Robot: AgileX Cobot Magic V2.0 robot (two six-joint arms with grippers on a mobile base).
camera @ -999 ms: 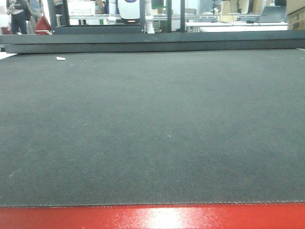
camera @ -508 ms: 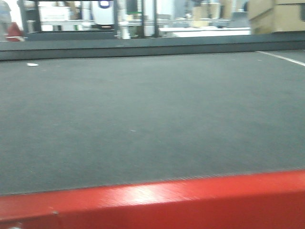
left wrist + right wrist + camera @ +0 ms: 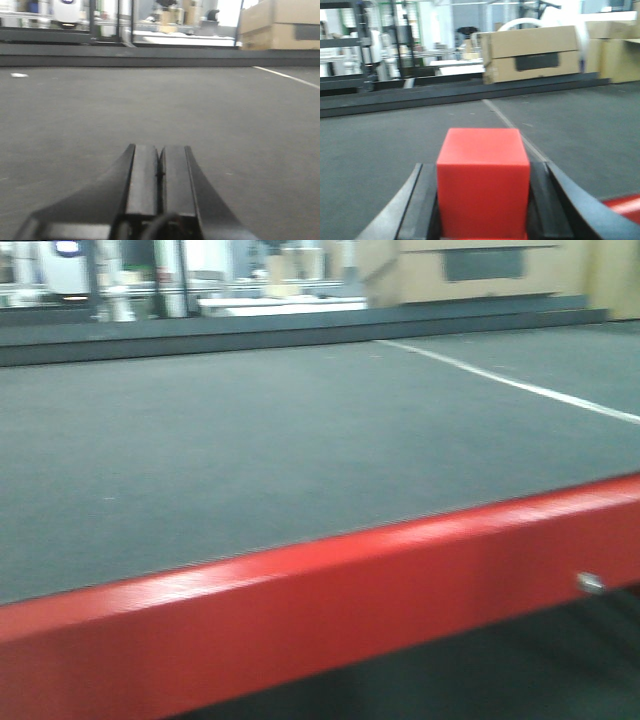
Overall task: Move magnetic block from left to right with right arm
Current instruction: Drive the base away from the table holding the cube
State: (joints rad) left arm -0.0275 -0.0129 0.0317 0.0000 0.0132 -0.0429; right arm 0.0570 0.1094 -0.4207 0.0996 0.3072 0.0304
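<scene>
The magnetic block (image 3: 482, 185), a bright red cube, fills the lower middle of the right wrist view. My right gripper (image 3: 482, 167) is shut on it, with a dark finger (image 3: 422, 200) pressed against each side, above the dark grey mat (image 3: 380, 150). In the left wrist view, my left gripper (image 3: 159, 150) hangs low over the mat (image 3: 225, 115). Its two fingers are pressed together with nothing between them. Neither gripper nor the block shows in the front-facing view.
A glossy red bar (image 3: 300, 610) with a small screw (image 3: 590, 583) crosses the front view's foreground. A white line (image 3: 510, 385) runs across the mat. A dark raised ledge (image 3: 150, 55) borders the far side. Cardboard boxes (image 3: 535, 52) stand behind it. A white scrap (image 3: 19, 75) lies far left.
The front view has swung right: the background slid left, the white line and a cardboard box came into view, and the red bar rose and now slants across the frame.
</scene>
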